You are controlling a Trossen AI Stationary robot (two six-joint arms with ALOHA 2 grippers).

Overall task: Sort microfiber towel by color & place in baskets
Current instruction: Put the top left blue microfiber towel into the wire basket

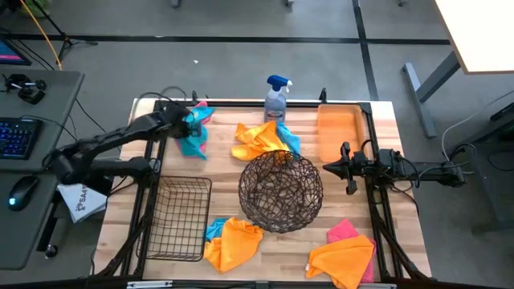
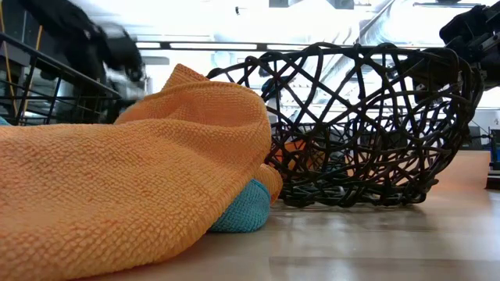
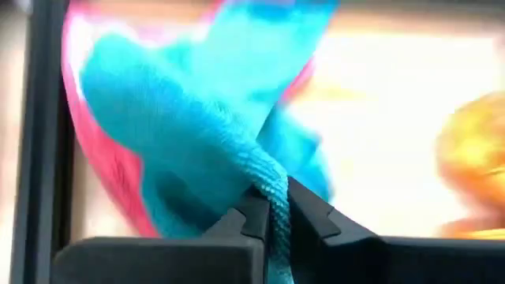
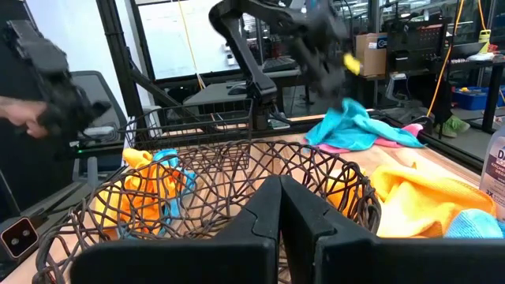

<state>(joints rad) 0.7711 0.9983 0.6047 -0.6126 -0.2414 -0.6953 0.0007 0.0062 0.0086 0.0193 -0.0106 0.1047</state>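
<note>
My left gripper [image 1: 187, 120] is at the table's far left, shut on a teal-blue towel [image 1: 193, 138] that lies partly over a pink towel [image 1: 201, 107]; both also show in the right wrist view, the teal towel [image 4: 357, 126] and the pink towel [image 4: 398, 136]. My right gripper [image 1: 329, 167] waits shut beside the round brown wire basket [image 1: 281, 191], touching nothing. An orange and teal heap [image 1: 261, 140] lies beyond that basket. Another orange and teal heap [image 1: 233, 242] and a pink and orange pair [image 1: 345, 253] lie by the near edge. My left gripper [image 3: 274, 207] pinches a bunched ridge of the teal towel [image 3: 272, 185] between its two fingers, coming from above. The cloth is drawn up to a peak [image 4: 345, 106] under the fingers, while its lower part [image 4: 371, 134] rests on the pink towel and the table.
The black wire-grid basket [image 1: 178, 218] stands near the left arm, on the near left. The orange tray [image 1: 337, 132] sits far right, and a blue-topped spray bottle [image 1: 277, 98] stands at the far edge. A person's hand [image 4: 20, 114] shows beyond the table.
</note>
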